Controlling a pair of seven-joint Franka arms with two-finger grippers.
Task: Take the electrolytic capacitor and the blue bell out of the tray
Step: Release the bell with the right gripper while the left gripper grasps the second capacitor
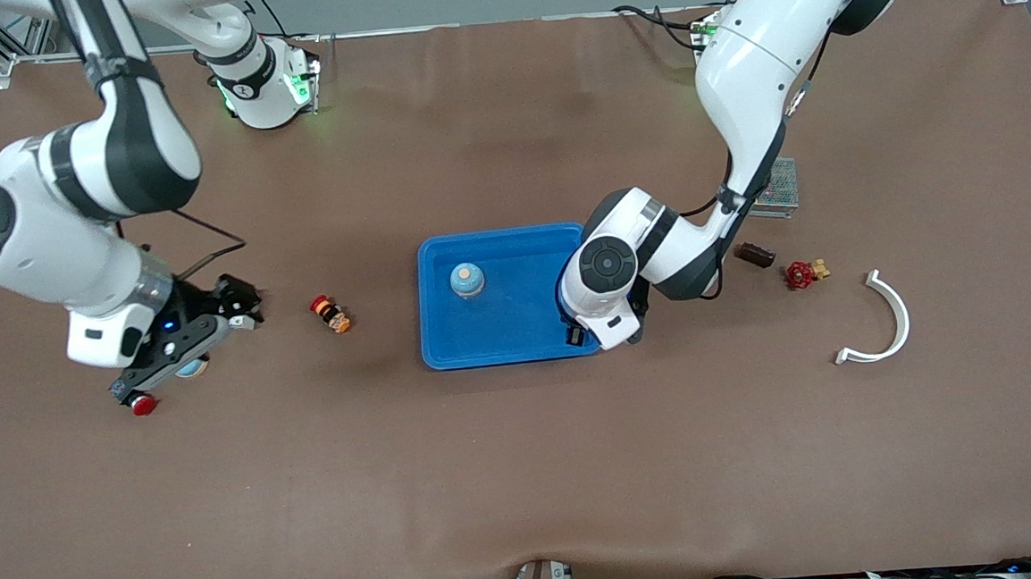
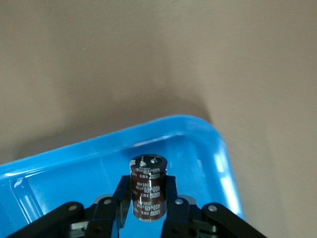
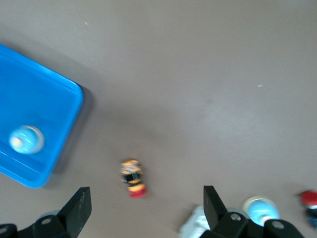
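Brown matte tabletop (image 1: 526, 468) (faintly wrinkled). Left gripper (image 2: 146, 208) clamps the dark cylindrical capacitor (image 2: 147, 187) over the blue plastic tray (image 1: 446, 329); light-blue domed bell (image 1: 467, 279) sits inside. Right gripper (image 3: 143, 208), fingers apart, hovers toward its table end.

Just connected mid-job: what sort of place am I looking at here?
Probably a robotics lab or test cell, not a home: a brown mat-covered table framed by aluminium posts, cables along its edge, and loose parts around a blue tray. The left gripper holds a capacitor over that tray.
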